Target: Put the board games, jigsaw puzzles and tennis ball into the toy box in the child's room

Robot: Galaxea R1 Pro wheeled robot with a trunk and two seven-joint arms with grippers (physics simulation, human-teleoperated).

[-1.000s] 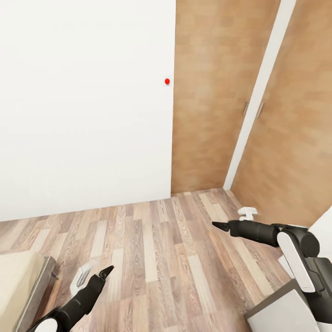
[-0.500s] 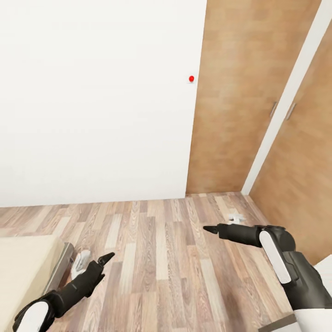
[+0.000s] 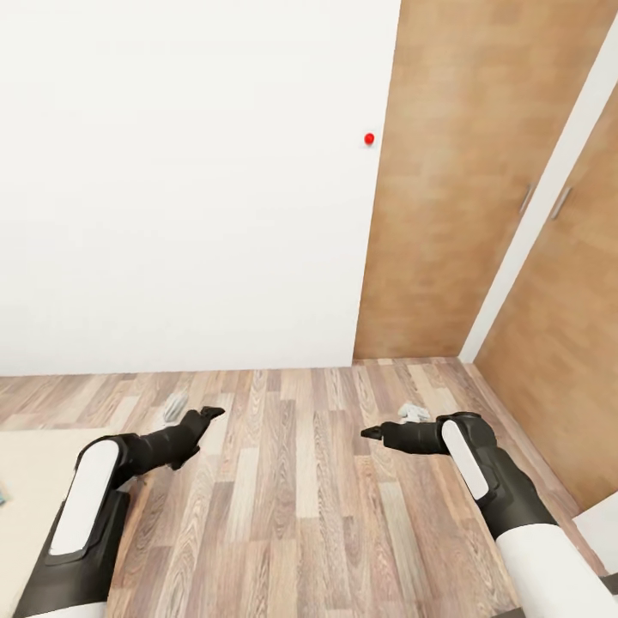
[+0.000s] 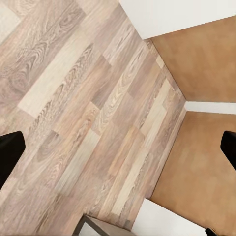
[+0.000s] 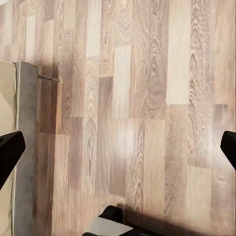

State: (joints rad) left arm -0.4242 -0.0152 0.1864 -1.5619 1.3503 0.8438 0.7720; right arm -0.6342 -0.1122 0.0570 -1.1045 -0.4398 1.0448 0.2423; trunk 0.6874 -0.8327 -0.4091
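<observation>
I am on the move, and the toys, the toy box and the table are out of view. A corner of the bed (image 3: pixel 30 463), with its cream mattress, lies at the lower left of the head view. The right wrist view shows the bed's grey frame (image 5: pixel 25 113) beside the plank floor. My left gripper (image 3: pixel 210 415) hangs open over the floor just past the bed corner, with nothing between its fingers. My right gripper (image 3: pixel 371 432) is open too and holds nothing, out over bare floor in the middle right.
A white wall (image 3: pixel 172 189) with a small red dot (image 3: pixel 369 138) stands ahead. Wooden wardrobe doors (image 3: pixel 446 189) fill the right side and the corner. A white furniture edge (image 3: pixel 602 525) pokes in at the lower right. Wood-plank floor (image 3: pixel 292 498) lies open between the arms.
The whole picture has swung, so the camera moved: the wardrobe slid right and the bed corner stayed at lower left. The left arm reaches farther forward now, grippers still open.
</observation>
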